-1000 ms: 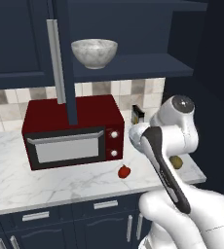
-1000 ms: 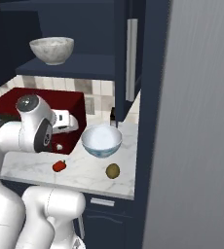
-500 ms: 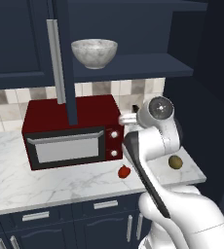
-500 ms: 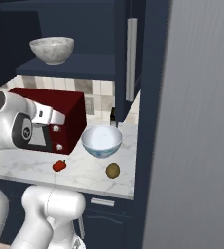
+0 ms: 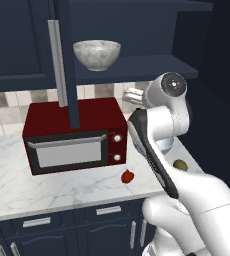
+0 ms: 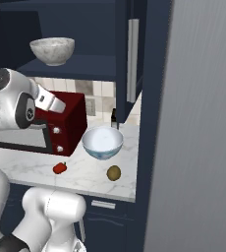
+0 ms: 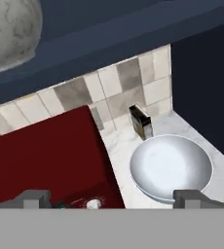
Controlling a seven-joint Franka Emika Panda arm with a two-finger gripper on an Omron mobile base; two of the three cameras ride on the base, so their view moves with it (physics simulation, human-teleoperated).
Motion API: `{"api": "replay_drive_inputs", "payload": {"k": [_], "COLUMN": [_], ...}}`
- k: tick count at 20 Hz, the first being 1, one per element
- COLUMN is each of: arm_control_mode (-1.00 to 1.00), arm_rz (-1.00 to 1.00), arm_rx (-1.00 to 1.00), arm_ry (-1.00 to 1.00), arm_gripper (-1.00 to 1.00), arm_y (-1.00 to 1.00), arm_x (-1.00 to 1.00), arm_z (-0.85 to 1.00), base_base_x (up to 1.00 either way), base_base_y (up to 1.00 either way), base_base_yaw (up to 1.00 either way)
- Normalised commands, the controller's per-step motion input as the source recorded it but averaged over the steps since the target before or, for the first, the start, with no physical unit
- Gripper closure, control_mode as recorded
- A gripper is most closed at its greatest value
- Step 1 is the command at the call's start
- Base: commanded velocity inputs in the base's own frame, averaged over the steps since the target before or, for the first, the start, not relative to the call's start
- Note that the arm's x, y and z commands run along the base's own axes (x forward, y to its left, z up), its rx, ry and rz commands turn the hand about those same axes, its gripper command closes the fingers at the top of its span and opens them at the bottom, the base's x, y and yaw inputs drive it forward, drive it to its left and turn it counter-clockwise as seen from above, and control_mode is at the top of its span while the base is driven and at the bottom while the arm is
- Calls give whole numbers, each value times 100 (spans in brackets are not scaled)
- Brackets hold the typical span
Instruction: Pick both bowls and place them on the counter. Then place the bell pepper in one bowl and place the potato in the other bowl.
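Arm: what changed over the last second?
The arm swung up and back away from the wall, lifting the open gripper over the microwave, beside the blue-patterned bowl. It took hold of nothing. The marbled bowl is still on the shelf; the bell pepper and the potato lie unmoved on the counter.

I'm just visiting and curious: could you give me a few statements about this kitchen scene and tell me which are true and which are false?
1. The marbled grey bowl sits on the shelf above the red microwave. True.
2. The white and blue bowl is already on the counter. True.
3. The red bell pepper lies inside the white and blue bowl. False: it lies on the counter, in front of the microwave.
4. The potato rests on the counter near that bowl. True.
5. The robot's fingers are clamped on the potato. False: they stand wide open and hold nothing.
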Motion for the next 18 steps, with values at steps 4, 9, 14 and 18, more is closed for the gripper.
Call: {"api": "replay_drive_inputs", "payload": {"k": [4,9,14,18], "arm_control_mode": [-100,-100,-100,-100], "arm_rz": [-8,-5,-4,-3], "arm_rx": [27,22,18,21], "arm_ry": [0,0,3,0], "arm_gripper": [-100,-100,-100,-100], "arm_y": [-1,-9,-4,0], "arm_x": [3,13,36,32], "arm_z": [80,34,31,46], "base_base_x": [0,0,0,0], "base_base_y": [0,0,0,0], "base_base_yaw": [0,0,0,0]}}
